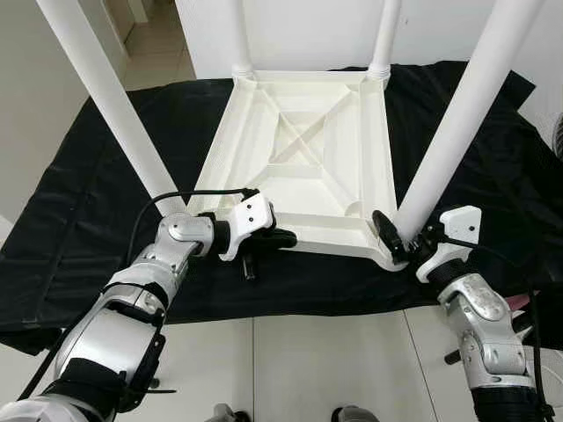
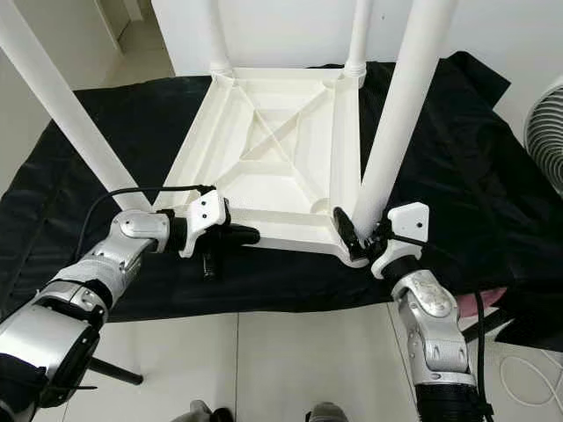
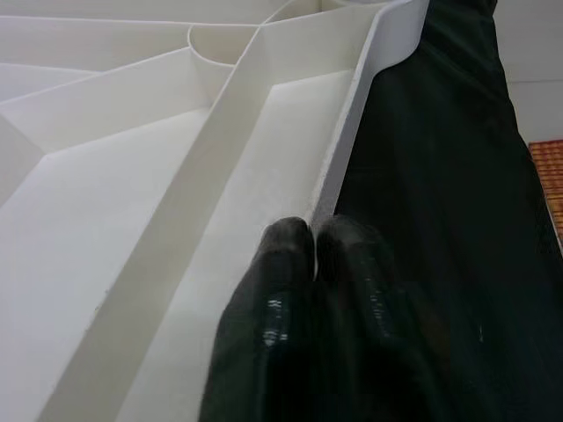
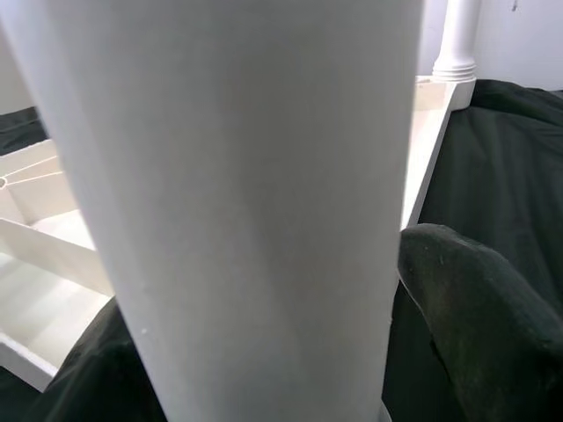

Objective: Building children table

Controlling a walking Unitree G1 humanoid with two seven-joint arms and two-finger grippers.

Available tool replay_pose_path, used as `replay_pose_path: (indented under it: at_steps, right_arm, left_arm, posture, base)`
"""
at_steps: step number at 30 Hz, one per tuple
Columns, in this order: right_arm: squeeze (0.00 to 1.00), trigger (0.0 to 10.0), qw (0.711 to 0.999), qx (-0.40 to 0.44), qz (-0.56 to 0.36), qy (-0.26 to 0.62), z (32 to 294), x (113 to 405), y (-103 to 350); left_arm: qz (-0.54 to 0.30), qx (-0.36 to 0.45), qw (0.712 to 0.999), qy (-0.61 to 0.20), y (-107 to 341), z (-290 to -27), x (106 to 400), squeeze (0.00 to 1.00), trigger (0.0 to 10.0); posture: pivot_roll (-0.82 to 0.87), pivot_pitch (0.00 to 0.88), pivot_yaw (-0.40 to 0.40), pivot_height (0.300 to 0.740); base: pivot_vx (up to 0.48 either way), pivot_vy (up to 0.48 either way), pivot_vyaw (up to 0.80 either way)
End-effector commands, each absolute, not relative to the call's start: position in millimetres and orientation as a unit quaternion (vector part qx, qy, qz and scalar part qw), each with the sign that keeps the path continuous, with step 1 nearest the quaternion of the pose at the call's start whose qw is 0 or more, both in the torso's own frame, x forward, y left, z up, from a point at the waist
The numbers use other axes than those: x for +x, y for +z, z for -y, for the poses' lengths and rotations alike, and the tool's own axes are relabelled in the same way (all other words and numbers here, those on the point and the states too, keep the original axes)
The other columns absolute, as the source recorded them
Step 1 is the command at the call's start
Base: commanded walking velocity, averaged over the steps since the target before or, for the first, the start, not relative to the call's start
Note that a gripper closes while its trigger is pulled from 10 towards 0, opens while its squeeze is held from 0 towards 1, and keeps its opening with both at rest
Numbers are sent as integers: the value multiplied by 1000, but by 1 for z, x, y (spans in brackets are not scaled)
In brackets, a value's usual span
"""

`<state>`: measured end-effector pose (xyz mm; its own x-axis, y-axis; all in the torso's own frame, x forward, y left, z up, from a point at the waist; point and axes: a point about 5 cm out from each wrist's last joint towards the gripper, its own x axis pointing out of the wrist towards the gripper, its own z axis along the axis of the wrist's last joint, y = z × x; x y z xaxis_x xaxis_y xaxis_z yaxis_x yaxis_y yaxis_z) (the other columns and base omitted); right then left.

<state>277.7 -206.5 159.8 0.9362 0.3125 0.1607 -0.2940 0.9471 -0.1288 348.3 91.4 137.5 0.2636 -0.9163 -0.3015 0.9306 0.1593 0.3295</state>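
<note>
The white plastic children's table [image 1: 299,149] lies upside down on a black cloth [image 1: 88,202], its four legs pointing up. My left gripper [image 1: 283,237] rests at the table's near rim [image 3: 352,149], a little left of the middle. Its two black fingertips [image 3: 290,246] are shut, with the thin rim between them. My right gripper [image 1: 406,236] is shut on the near right leg [image 1: 457,114] just above its socket. One finger [image 4: 466,325] lies on each side of the white tube [image 4: 255,193]. The near left leg [image 1: 106,97] stands behind my left forearm.
The two far legs [image 1: 239,35] [image 1: 385,35] rise at the back corners, in front of a white wall. The cloth ends at white floor tiles [image 1: 308,369] close to my feet. A white fan [image 2: 545,132] stands at the right, with a pink object [image 2: 488,294] low beside my right arm.
</note>
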Motion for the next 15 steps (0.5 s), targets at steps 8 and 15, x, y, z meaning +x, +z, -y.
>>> replay_pose_path:
  at_steps: [8,15]
  right_arm:
    - [0,10000,981,-43,89,166,207,278,160]
    - [0,10000,980,-39,90,172,206,273,159]
  left_arm:
    - [-27,239,789,-565,131,-87,351,0,10000]
    - [-35,273,803,-528,124,-72,353,0,10000]
  posture:
    - [-181,98,125,740]
    - [-187,103,124,740]
  base:
    - [0,0,0]
    - [0,0,0]
